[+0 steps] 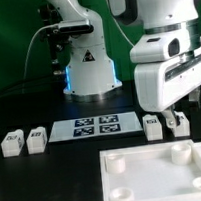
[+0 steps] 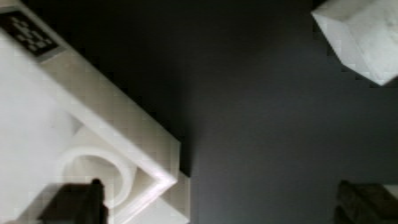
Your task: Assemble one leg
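Black table (image 1: 48, 189) on my screen; I see the gripper (image 1: 170, 114) with fingers spread, nothing held, hanging just above a leg (image 1: 175, 126) at centre right, panel (image 1: 162, 174) lower right.

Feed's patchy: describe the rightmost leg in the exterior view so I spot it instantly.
Find the marker board mid-table; two legs stand past its end on the exterior view's right, below the end effector. The leg is the outer one, farther from the board than its neighbour.
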You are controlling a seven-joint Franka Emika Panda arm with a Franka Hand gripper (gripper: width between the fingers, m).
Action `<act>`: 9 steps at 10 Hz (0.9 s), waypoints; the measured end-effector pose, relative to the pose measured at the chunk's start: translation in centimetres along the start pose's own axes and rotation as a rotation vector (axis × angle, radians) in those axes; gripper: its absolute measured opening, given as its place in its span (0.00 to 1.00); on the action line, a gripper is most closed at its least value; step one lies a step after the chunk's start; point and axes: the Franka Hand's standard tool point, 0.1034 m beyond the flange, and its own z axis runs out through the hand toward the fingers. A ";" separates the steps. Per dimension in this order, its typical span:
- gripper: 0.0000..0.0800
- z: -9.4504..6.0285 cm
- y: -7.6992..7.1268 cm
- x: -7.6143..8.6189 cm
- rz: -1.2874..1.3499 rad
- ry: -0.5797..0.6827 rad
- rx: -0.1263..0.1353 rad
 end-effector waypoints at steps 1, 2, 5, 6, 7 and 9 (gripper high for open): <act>0.81 0.4 0.9 -0.4 0.074 0.021 0.000; 0.81 0.5 0.7 -0.3 0.221 0.021 0.007; 0.81 0.7 -1.1 -0.4 0.649 -0.003 0.046; 0.81 0.3 -1.8 0.2 0.742 0.000 0.049; 0.81 0.3 -2.1 0.1 0.729 -0.013 0.052; 0.81 0.3 -1.9 0.2 0.724 -0.024 0.056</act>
